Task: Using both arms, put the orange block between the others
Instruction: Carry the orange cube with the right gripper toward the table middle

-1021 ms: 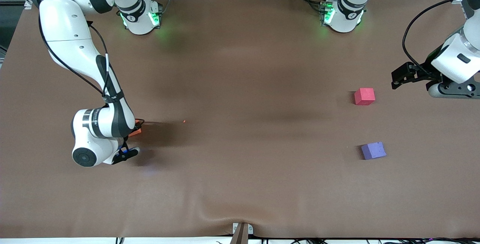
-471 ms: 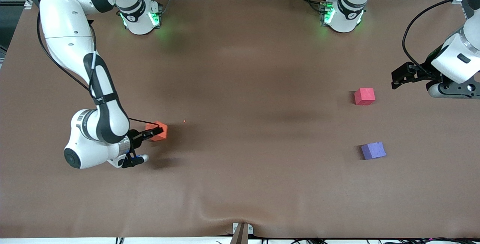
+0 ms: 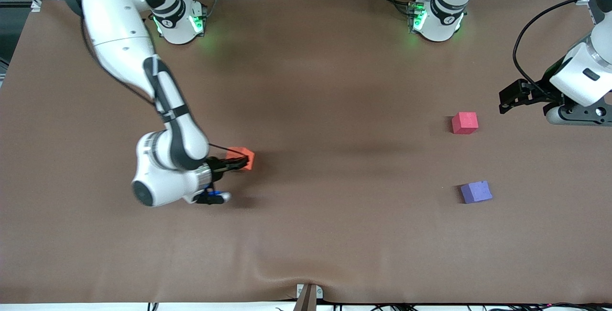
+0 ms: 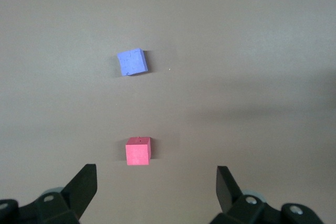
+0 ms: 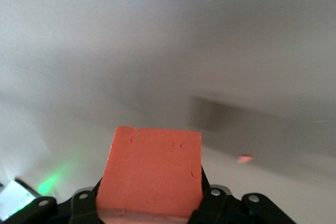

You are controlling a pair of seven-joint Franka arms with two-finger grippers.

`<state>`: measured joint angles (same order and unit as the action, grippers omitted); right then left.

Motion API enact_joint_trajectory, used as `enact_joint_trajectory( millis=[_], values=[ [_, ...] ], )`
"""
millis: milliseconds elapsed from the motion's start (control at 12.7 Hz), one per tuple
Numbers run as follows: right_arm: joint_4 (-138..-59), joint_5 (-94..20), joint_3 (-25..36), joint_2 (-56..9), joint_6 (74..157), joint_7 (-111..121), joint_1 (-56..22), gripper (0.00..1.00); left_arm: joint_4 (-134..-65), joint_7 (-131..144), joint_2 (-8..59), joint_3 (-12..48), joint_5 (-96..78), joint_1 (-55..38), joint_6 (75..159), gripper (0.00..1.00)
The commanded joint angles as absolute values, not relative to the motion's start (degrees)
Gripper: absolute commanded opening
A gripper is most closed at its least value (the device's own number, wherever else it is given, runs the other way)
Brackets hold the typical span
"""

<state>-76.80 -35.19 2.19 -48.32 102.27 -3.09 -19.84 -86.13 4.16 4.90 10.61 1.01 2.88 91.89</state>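
Right arm (image 3: 143, 76) has swung from right-arm end of table toward middle since earlier frames, carrying orange block (image 3: 241, 158) along; brown table (image 3: 311, 234) otherwise unchanged; left arm (image 3: 581, 79) waits at its own end, left gripper (image 3: 508, 99) spread wide, empty, over bare cloth beside pinkish-red cube (image 3: 464, 123); right gripper (image 3: 235, 162) clamped on orange block, apparently lifted clear of cloth, though height hard to judge; purple-blue cube (image 3: 475, 192) sits nearer front camera than pinkish-red cube, well apart.
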Motion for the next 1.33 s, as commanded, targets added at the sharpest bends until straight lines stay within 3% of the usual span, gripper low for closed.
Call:
enact_joint_trajectory(
  millis=[0, 550, 942, 1099, 1256],
  values=[
    [-76.38, -36.30, 2.72, -48.34, 106.76, -11.66, -26.51, 0.42, -85.69, 4.22, 4.92, 10.63, 0.61, 2.99, 91.85, 1.00],
    [-76.46, -36.30, 2.72, -48.69, 111.09, -23.20, -40.50, 0.43, -85.69, 4.31, 4.83, 10.90, 0.62, 2.81, 91.85, 1.00],
    [-76.73, -36.30, 2.72, -50.18, 111.97, -23.12, -42.62, 0.53, -85.69, 5.18, 4.75, 11.16, 0.53, 2.29, 91.85, 1.00],
    [-76.82, -36.21, 2.72, -50.71, 114.07, -23.12, -44.11, 0.56, -86.04, 4.74, 5.09, 14.13, 0.09, 0.98, 91.50, 1.00],
    [-76.82, -36.21, 2.72, -50.80, 114.61, -23.12, -44.38, 0.68, -86.05, 5.36, 4.83, 17.30, 0.52, 0.62, 91.32, 1.00]
  ],
)
